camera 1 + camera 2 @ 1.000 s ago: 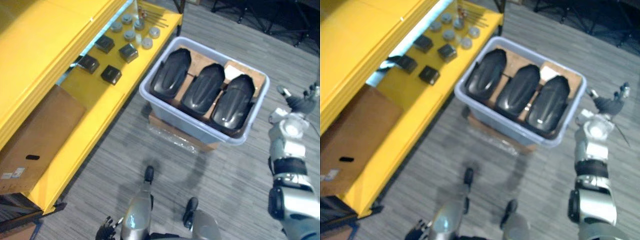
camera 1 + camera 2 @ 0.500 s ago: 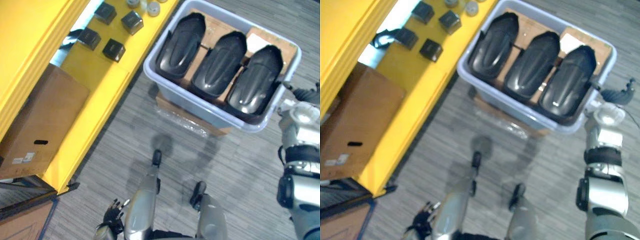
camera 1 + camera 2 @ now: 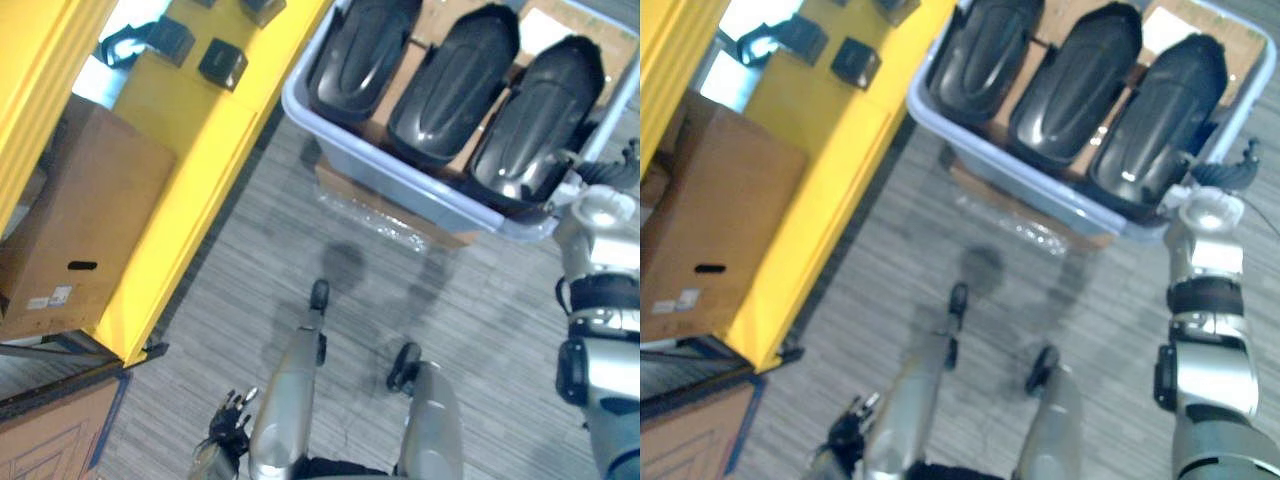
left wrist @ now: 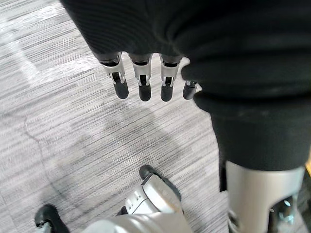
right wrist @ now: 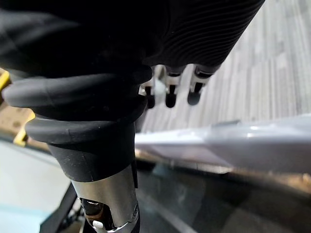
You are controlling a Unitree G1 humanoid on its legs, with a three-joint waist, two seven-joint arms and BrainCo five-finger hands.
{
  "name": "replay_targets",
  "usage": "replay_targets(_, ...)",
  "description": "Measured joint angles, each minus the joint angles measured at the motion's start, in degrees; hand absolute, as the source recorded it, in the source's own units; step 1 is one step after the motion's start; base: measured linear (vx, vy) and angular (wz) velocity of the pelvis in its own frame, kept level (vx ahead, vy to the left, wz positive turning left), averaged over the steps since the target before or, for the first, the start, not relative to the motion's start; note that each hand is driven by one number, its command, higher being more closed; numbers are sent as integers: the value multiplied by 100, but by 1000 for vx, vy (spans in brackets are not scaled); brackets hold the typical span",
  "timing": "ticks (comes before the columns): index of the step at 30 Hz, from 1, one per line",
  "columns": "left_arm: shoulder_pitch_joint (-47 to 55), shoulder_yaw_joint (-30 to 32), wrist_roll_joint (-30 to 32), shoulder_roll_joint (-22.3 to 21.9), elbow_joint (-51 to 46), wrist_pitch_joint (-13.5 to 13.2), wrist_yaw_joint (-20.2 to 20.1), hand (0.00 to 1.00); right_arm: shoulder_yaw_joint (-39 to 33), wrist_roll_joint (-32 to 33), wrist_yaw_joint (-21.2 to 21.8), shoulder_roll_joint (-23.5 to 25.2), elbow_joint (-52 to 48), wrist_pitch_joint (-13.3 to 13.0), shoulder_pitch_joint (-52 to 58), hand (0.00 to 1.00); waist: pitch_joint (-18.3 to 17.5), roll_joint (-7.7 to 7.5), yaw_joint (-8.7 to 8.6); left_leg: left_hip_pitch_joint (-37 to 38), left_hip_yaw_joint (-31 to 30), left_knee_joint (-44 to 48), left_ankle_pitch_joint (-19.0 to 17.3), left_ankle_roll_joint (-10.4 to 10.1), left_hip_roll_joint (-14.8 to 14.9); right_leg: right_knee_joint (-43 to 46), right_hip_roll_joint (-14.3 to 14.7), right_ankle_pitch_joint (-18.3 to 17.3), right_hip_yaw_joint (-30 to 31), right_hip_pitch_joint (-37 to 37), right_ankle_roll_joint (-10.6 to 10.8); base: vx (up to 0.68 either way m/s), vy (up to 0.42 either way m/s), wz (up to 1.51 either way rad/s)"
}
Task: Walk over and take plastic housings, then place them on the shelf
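Grey striped carpet underfoot; yellow shelf at left w/ cardboard box. L hand hangs over carpet, fingers straight, empty. Farther: R hand by blue-grey bin's near corner, fingers relaxed, empty; three black plastic housings lie inside bin.

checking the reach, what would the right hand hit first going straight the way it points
Likely the bin's pale rim: the right hand's straight fingers aim toward it, with a black housing just beyond. Depth is unclear; it might hit the housing.
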Motion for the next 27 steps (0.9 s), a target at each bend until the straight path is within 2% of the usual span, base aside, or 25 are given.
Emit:
replay_targets(2, -2, 0, -19, -1, -27, 1, 1, 0, 99, 0, 1, -16, -2, 59, -94, 0, 1, -2, 4, -152, -1, 112, -33, 9, -3, 116, -17, -24, 15, -150, -11, -35, -7, 2)
replay_targets(3, -3, -1, -75, -3, -37, 3, 1, 0, 138, -2, 2, -19, -19, 92, -110, 100, 1, -2, 3, -260, -1, 214, -66, 17, -10, 209, -38, -57, 25, -244, -11, -40, -4, 3)
replay_targets(12, -3, 3, -404, -40, -105, 43, 6, 0, 415, -65, 150, -235, 50, 707, -182, 100, 2, -3, 13, -887, 4, 798, -202, 51, -22, 691, -110, -149, 121, -795, -15, -31, 2, 0)
replay_targets(19, -2, -3, -461, -51, -99, -7, 10, 0, 482, -124, 76, -288, 323, 907, -270, 100, 2, -3, 12, -972, 29, 882, -223, 42, -17, 777, -125, -153, 160, -879, -15, -12, -9, -2)
replay_targets(22, 3, -20, -611, -63, -82, -28, 38, 0, 611, -404, -27, -273, 430, 1012, -273, 100, 1, -3, 16, -971, 92, 882, -223, 45, -12, 801, -152, -153, 172, -892, 1, 4, -35, 1)
replay_targets(27, 25, -132, -627, -57, -72, -295, 98, 0, 814, -697, -266, -275, 470, 1173, -273, 100, 1, -3, 23, -973, 196, 912, -226, 72, 0, 846, -209, -168, 202, -914, 23, 16, -34, 2)
